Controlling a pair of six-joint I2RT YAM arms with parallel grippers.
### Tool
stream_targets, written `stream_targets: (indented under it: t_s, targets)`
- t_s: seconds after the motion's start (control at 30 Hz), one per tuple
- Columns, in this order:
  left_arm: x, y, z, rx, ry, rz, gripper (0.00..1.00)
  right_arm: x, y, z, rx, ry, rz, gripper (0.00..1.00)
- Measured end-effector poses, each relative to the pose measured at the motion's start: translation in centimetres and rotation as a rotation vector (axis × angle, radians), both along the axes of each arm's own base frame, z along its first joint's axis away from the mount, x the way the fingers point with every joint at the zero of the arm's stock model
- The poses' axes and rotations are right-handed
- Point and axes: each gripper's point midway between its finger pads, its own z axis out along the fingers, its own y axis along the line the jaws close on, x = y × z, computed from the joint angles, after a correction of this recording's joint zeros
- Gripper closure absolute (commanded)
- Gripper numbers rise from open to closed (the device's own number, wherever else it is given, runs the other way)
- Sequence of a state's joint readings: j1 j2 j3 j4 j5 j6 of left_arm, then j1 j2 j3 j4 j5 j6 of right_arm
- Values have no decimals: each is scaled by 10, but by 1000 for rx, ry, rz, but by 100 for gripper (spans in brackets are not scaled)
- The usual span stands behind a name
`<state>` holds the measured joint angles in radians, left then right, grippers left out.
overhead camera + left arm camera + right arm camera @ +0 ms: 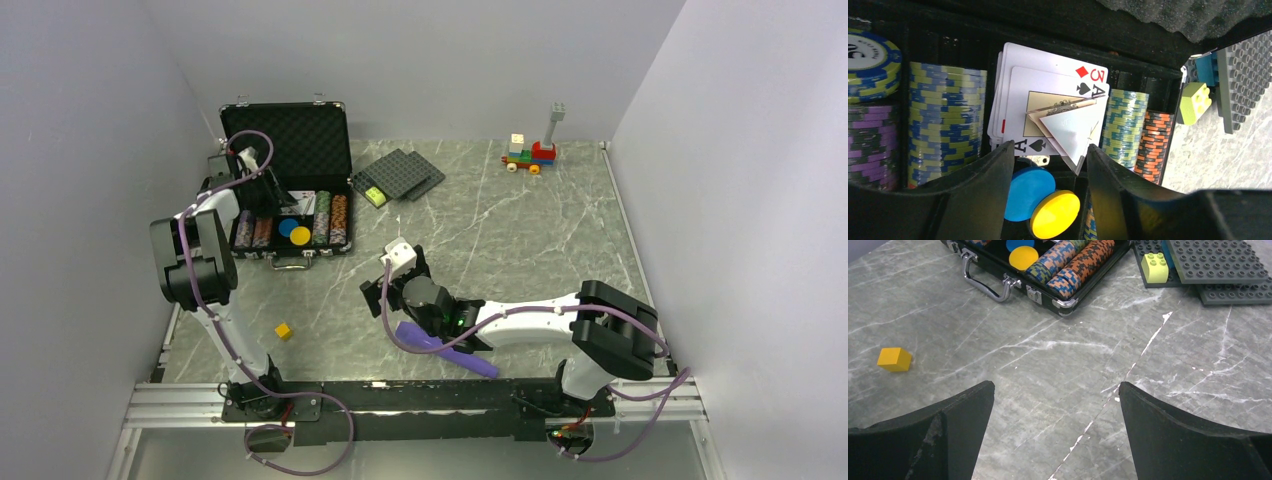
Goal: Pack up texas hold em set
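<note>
The black, foam-lined case (288, 140) sits open at the far left of the desk (520, 230), with a flat triangle (1065, 132) on its smooth cards (1048, 85). The left end effector (1049, 147) hangs spread above them. The right end effector (1055, 390) is spread wide.

Grey marble-look surface (540, 230) boxed in by pale walls, under soft, even light.

The surface is a grey-green stone pattern run through with white veins, which both wrist views show up close. Plain, bare, faintly lilac panels rise straight from its edges: the left wall (80, 150) along its left side, the back wall (430, 60) along its far side, the right wall (745, 150) along its right side. A silver aluminium rail (170, 408) runs along its near edge. Shadows on it are faint.
</note>
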<state>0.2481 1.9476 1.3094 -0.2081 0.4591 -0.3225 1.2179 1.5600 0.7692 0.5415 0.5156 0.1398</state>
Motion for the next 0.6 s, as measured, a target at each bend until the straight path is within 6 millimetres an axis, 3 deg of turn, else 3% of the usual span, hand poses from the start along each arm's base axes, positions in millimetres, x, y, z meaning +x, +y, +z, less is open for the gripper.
stream_targets:
  t_s: [0.13,0.27,0.47,0.6]
  targets:
    - [0,5,3,34,-8,9,18,0,-1,-2,-7,5,-1,1]
    - [1,11,21,72,-44,21,15,0,-2,-4,-17,8,-6,0]
    - [-4,15,73,137,-169,41,14,5,-9,-6,-19,26,-32,0]
    - [-11,16,114,176,-273,50,13,20,-23,-3,7,53,-82,1]
